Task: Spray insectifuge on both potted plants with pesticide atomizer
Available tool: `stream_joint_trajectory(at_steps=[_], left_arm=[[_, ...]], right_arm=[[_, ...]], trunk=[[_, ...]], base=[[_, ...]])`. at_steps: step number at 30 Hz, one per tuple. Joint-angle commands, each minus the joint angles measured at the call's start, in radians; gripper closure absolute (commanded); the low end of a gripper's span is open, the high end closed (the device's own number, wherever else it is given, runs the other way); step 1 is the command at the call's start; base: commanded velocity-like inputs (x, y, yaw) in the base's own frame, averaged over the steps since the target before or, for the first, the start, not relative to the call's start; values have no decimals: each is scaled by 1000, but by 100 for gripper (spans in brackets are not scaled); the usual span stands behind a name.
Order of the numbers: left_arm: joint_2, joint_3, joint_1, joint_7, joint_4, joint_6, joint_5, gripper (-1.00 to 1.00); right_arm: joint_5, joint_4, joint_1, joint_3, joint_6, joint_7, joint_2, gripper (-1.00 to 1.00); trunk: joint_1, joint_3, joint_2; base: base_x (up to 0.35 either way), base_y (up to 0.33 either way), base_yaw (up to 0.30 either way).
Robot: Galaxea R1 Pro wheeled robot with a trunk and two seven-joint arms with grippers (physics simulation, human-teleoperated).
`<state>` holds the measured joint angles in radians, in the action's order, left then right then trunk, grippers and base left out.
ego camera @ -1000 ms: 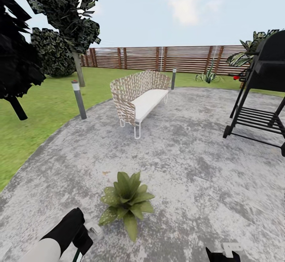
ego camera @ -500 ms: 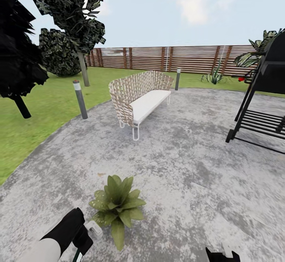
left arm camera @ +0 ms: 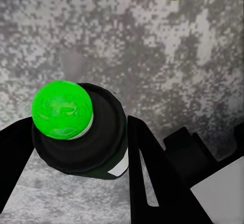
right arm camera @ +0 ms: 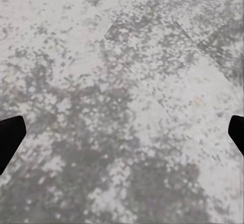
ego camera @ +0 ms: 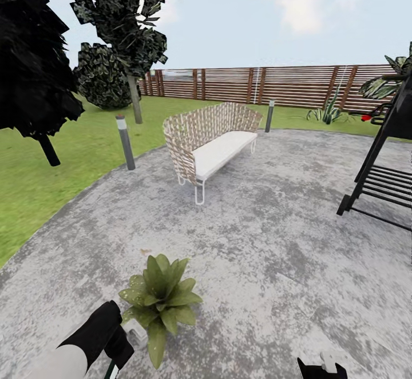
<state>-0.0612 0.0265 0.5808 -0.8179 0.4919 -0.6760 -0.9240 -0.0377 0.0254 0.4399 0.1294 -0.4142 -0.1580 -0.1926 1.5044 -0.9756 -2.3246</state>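
Pesticide atomizer [left arm camera: 81,130], dark with a green dot on top, sits clamped between the black fingers of the left end effector [left arm camera: 76,148] above grey paving [ego camera: 274,264]; one potted plant [ego camera: 157,299] lies just beside that arm; right end effector [right arm camera: 122,132] hangs with fingertips spread wide over bare paving.

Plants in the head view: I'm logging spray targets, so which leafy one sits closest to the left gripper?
The low green rosette on the paving, right beside the left gripper. The spiky plant and dark shrub stand far back by the fence.
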Motion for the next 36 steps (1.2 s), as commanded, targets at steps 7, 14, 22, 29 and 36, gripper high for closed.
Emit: stream_joint_trajectory(at_steps=[7, 14, 22, 29, 36], left_arm=[[1, 0, 0, -7, 1, -5, -7, 100], [0, -2, 0, -7, 0, -5, -7, 100], [1, -4, 0, -7, 0, -5, -7, 100], [1, -3, -1, -7, 0, -5, -7, 100], [1, -3, 0, -7, 0, -5, -7, 100]], right_arm=[[-4, -1, 0, 9, -3, -6, 0, -100], [-4, -1, 1, 9, -2, -6, 0, -100], [-4, -1, 1, 9, -2, -6, 0, -100], [-4, -1, 1, 9, -2, -6, 0, -100], [-4, -1, 1, 9, -3, -6, 0, -100]], trunk=[[0, -1, 0], [0, -1, 0], [0, -1, 0], [0, -1, 0], [0, -1, 0]], base=[[0, -230, 205], [0, -10, 278], [0, -42, 181], [0, -261, 3], [0, -238, 199]])
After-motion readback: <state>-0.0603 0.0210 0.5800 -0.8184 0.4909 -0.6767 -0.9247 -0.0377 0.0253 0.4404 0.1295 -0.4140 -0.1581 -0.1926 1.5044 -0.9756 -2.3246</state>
